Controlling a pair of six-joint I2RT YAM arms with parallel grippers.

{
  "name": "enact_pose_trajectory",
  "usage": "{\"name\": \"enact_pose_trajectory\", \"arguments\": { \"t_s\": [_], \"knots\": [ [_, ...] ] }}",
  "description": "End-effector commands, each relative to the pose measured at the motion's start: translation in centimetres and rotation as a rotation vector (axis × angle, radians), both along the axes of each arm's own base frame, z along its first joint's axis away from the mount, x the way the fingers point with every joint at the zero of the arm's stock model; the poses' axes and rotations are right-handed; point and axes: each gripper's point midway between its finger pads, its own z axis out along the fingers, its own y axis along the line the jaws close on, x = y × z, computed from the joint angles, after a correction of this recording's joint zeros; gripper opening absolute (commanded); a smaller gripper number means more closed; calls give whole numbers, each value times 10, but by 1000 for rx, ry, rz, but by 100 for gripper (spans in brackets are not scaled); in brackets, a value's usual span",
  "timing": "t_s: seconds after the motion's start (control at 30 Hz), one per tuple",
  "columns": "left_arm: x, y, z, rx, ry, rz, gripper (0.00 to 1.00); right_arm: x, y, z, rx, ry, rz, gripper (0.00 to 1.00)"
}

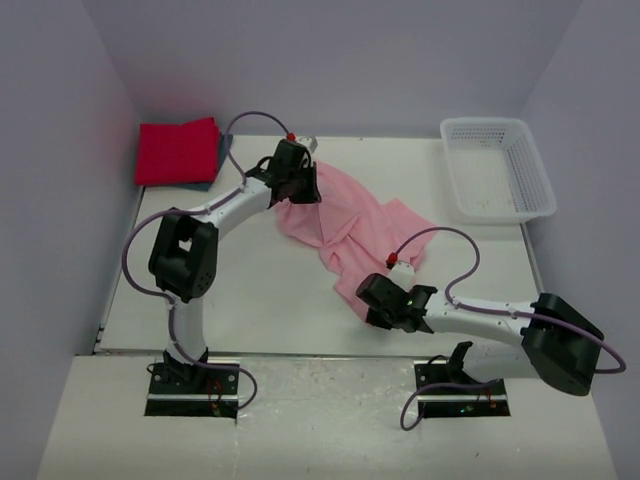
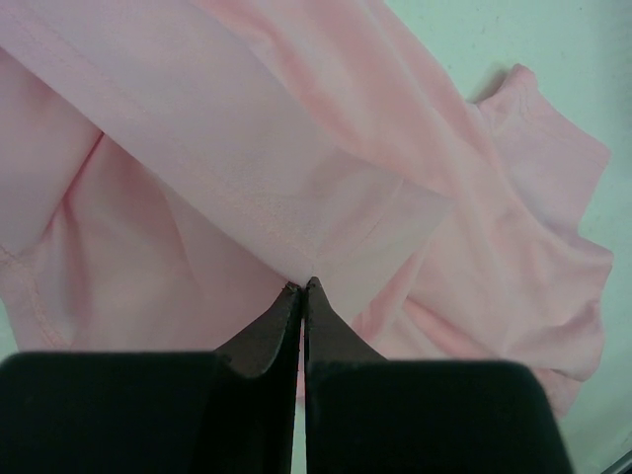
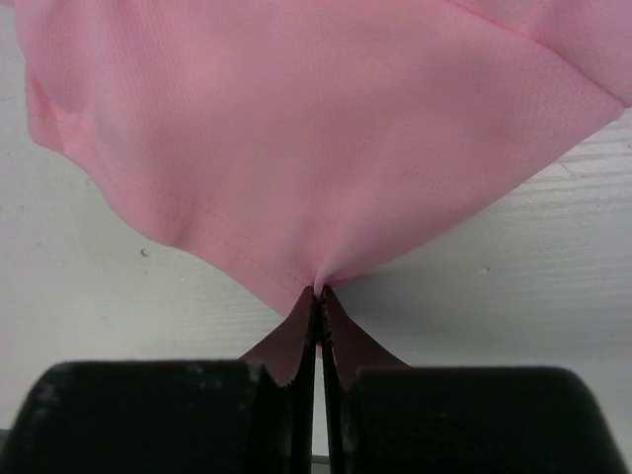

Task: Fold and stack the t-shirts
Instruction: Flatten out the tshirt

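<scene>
The pale pink t-shirt (image 1: pixel 350 225) lies crumpled across the middle of the table, stretched between my two grippers. My left gripper (image 1: pixel 297 183) is shut on its far left edge; the left wrist view shows the tips (image 2: pixel 303 286) pinching the pink cloth (image 2: pixel 296 148). My right gripper (image 1: pixel 375 300) is shut on its near hem; the right wrist view shows the tips (image 3: pixel 319 290) pinching the pink cloth (image 3: pixel 316 128) just above the table. The crimson-red folded shirt (image 1: pixel 178 151) lies at the far left corner on top of a dark teal one (image 1: pixel 222 152), of which only an edge shows.
A white plastic mesh basket (image 1: pixel 496 167) stands at the far right corner. Purple cables loop over both arms. Walls close in the table on the left, back and right.
</scene>
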Motion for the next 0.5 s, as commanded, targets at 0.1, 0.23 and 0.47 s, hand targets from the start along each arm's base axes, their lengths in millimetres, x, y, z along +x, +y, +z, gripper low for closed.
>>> {"name": "enact_pose_trajectory", "arguments": {
  "t_s": [0.1,0.23,0.47],
  "knots": [
    [1,-2,86,-77,-154,10,0,-6,-38,17,-162,-21,-57,0],
    [-14,5,147,-102,-238,15,0,5,-32,58,-111,-100,-47,0],
    [-35,21,202,-118,-309,33,0,27,-44,110,-176,-215,-32,0]
  ]
}}
